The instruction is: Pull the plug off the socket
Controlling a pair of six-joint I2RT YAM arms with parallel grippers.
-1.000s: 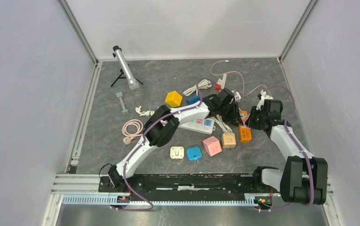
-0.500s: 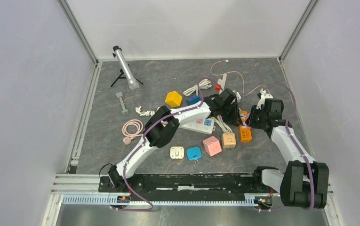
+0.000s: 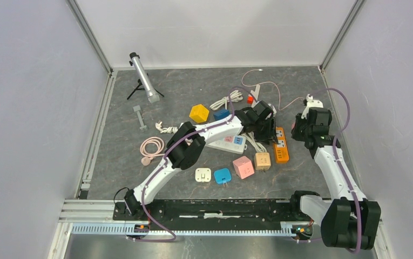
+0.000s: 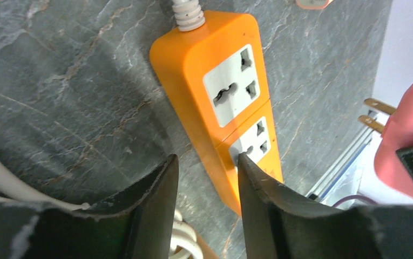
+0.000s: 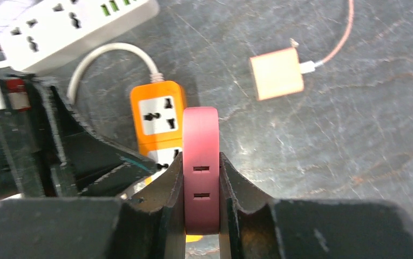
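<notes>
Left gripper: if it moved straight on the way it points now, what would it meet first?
Probably the orange power strip, lying just ahead of the left gripper; depth is unclear.

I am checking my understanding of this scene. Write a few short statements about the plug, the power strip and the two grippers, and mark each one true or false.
1. The right gripper holds a pink plug. True.
2. The pink plug sits in the orange power strip. False: it is held clear of the strip, and both sockets of the strip are empty.
3. The left gripper is shut tight. False: its fingers stand apart over one end of the orange power strip.
4. The orange power strip has a white cord. True.
</notes>
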